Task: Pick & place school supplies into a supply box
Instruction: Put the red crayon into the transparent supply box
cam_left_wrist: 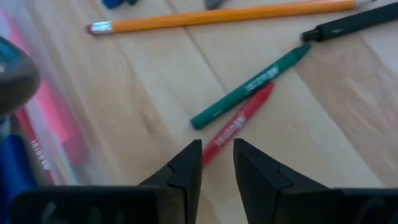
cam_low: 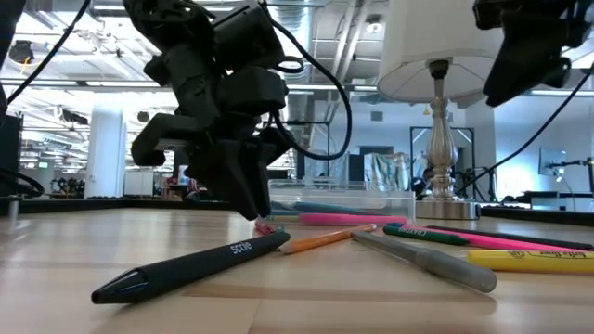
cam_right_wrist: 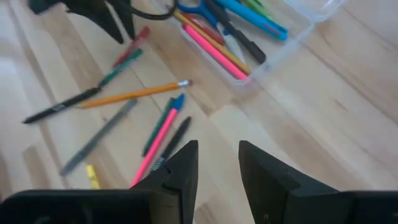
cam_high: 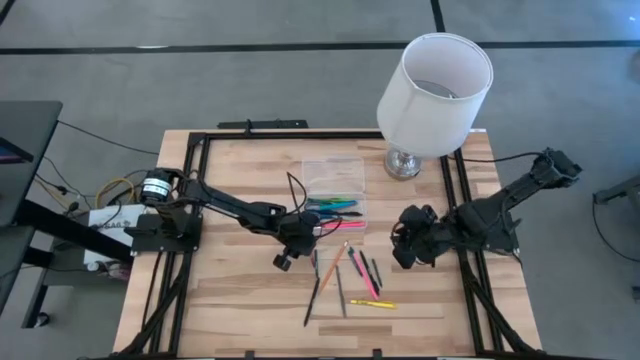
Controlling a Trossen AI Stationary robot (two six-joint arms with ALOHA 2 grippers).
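The clear supply box (cam_high: 335, 172) lies at the table's middle and holds pink, blue, green and black pens (cam_right_wrist: 230, 37). Several loose pens lie on the wood nearer the front: a red pen (cam_left_wrist: 239, 124), a green pen (cam_left_wrist: 249, 87), an orange pencil (cam_left_wrist: 217, 15) and a black pen (cam_low: 186, 264). My left gripper (cam_left_wrist: 217, 155) is open and points down by the box's near side. Its fingertips stand on either side of the red pen's end without closing on it. My right gripper (cam_right_wrist: 217, 155) is open and hovers to the right of the loose pens.
A white-shaded lamp (cam_high: 435, 90) stands at the far right, just beyond the box. A pink pen (cam_high: 365, 275), a grey pen (cam_low: 427, 260) and a yellow marker (cam_high: 372, 302) lie toward the near edge. Black frame rails (cam_high: 190, 200) run along the table's sides.
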